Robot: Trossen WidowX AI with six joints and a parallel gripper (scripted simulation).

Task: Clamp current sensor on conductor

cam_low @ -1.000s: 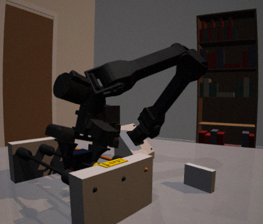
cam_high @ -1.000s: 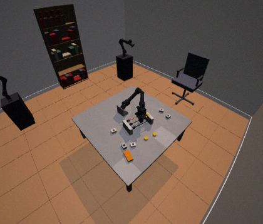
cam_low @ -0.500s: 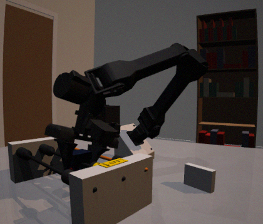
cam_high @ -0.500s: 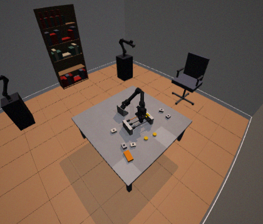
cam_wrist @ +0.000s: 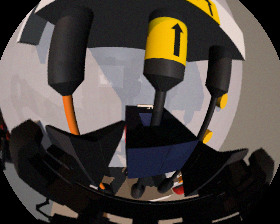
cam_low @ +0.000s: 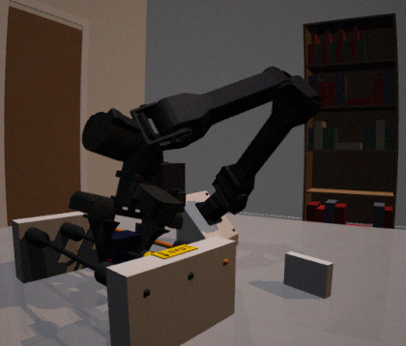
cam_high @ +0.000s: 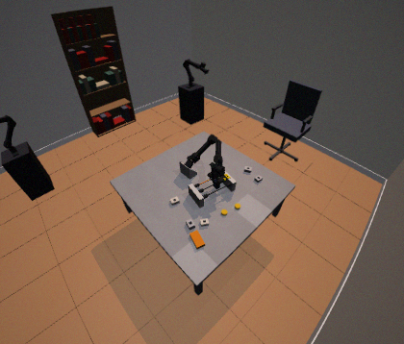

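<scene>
The conductor fixture [cam_high: 197, 196] [cam_low: 176, 295] stands mid-table, with three rods between two pale end blocks. A yellow LOAD label [cam_low: 174, 250] lies on top of the near block. In the wrist view the middle conductor [cam_wrist: 160, 106] runs into a yellow sleeve [cam_wrist: 167, 43] whose black arrow points at the label. The dark blue current sensor [cam_wrist: 157, 163] [cam_low: 126, 235] sits round that middle conductor. My gripper [cam_wrist: 149, 127] [cam_low: 118, 232] [cam_high: 217, 180] is shut on the sensor, one finger on each side. I cannot see the sensor's latch or its own arrow.
An orange-wired conductor [cam_wrist: 70, 112] and a black conductor [cam_wrist: 211, 119] flank the middle one. A grey block [cam_low: 307, 273] lies to the right of the fixture. An orange slab [cam_high: 196, 238], two yellow discs [cam_high: 224, 211] and several small white pieces [cam_high: 174, 200] lie on the table [cam_high: 146, 183].
</scene>
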